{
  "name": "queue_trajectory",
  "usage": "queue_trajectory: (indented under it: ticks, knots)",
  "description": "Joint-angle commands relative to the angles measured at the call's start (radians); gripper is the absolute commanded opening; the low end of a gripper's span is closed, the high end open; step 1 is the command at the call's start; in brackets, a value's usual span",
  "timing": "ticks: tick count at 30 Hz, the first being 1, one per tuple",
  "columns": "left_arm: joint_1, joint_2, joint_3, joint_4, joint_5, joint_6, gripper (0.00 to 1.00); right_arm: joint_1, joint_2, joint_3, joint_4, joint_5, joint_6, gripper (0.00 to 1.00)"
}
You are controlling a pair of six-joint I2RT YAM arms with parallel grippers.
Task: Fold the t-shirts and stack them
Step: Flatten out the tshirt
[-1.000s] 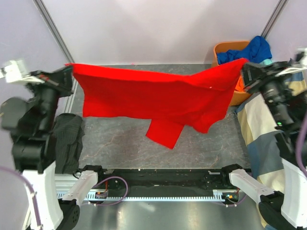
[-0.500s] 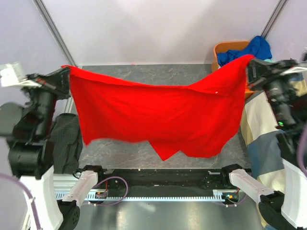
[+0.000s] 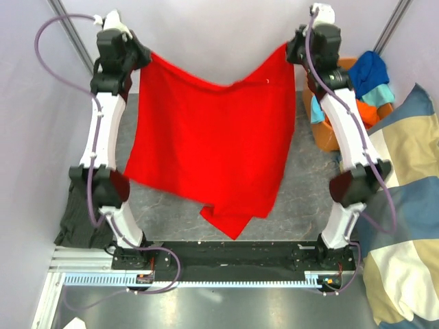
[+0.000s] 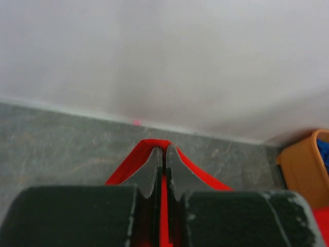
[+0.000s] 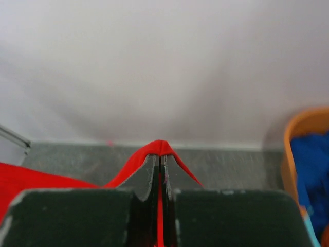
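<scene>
Red t-shirt [image 3: 209,140] hangs spread between your two raised arms, over the grey table [image 3: 312,195]; its lower tip droops toward the arm bases. Your left gripper [image 4: 161,152] pinches one top corner and your right gripper [image 5: 160,157] the other, both jaws closed tight on red cloth. A blue shirt [image 3: 370,68] lies in the basket [image 4: 303,170] at far right, beside the cushion [image 3: 405,205].

White arm links [image 3: 101,133], black joints [image 3: 108,186], looping purple cables [image 3: 39,38], dark scuffed fingers [image 4: 149,172], black base rail [image 3: 226,255]
</scene>
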Motion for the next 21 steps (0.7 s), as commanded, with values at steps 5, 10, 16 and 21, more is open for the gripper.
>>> queue_trajectory:
  ticks: [5,10,16,21]
  knots:
    - [0.017,0.012,0.511,-0.103,0.070,-0.024,0.02,-0.038,-0.022,0.443,0.071,-0.116,0.035,0.00]
    - [0.017,-0.507,-0.160,0.110,0.007,-0.033,0.02,-0.036,-0.411,-0.036,0.222,-0.159,0.054,0.00]
    - [0.015,-0.908,-0.726,0.133,-0.076,-0.059,0.02,-0.038,-0.705,-0.489,0.213,-0.174,0.087,0.00]
    - [0.015,-0.994,-1.007,0.132,-0.093,-0.099,0.02,-0.036,-0.855,-0.915,0.206,-0.231,0.129,0.00]
